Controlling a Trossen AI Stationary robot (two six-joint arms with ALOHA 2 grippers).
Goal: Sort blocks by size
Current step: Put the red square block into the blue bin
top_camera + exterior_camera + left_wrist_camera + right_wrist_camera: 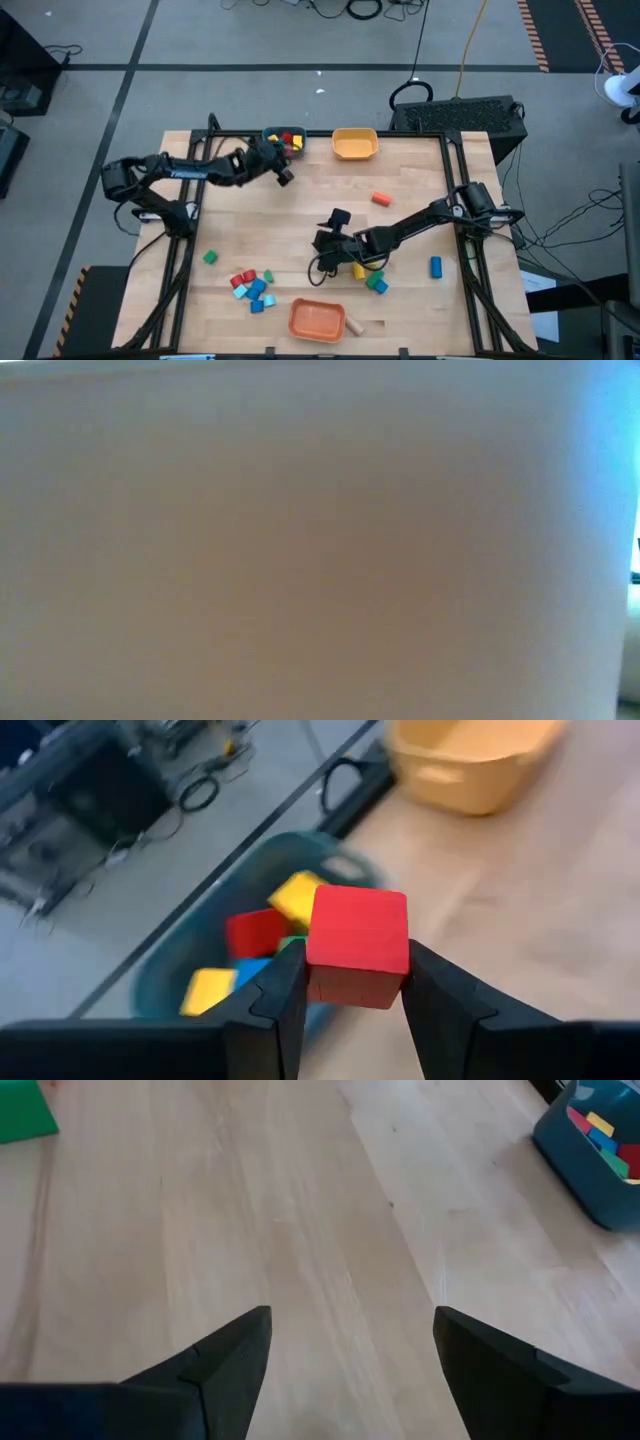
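Left gripper [284,176] sits at the far side of the table [400,180] in the high view, just beside the teal bowl [283,139], which holds several blocks. Right gripper [326,240] reaches toward the table's middle, low over bare wood, with a yellow block [358,270] and a green and blue pair [377,284] close by its arm. Yellow bowl [354,143] stands at the far edge, right of the teal bowl. Orange bowl [317,319] stands at the near edge, with a plain wood block [355,325] just to its right. A cluster of red and light blue blocks [252,285] lies to the left of the orange bowl; a green cube [210,257] lies farther left. An orange block [381,199] lies right of centre, and a blue block [436,266] near the right edge. No writing can be read.

Low view: blurred throughout; nothing can be told apart.

Left wrist view: the fingers [285,1010] are clamped on a red cube [358,944], one on each side. Beyond it the teal bowl [170,975] holds yellow, red and blue blocks. The yellow bowl [480,765] stands farther off.

Right wrist view: the fingers [235,1355] stand wide apart with nothing between them, over bare wood. A green block [25,1112] shows at one corner, the teal bowl [590,1150] at another.
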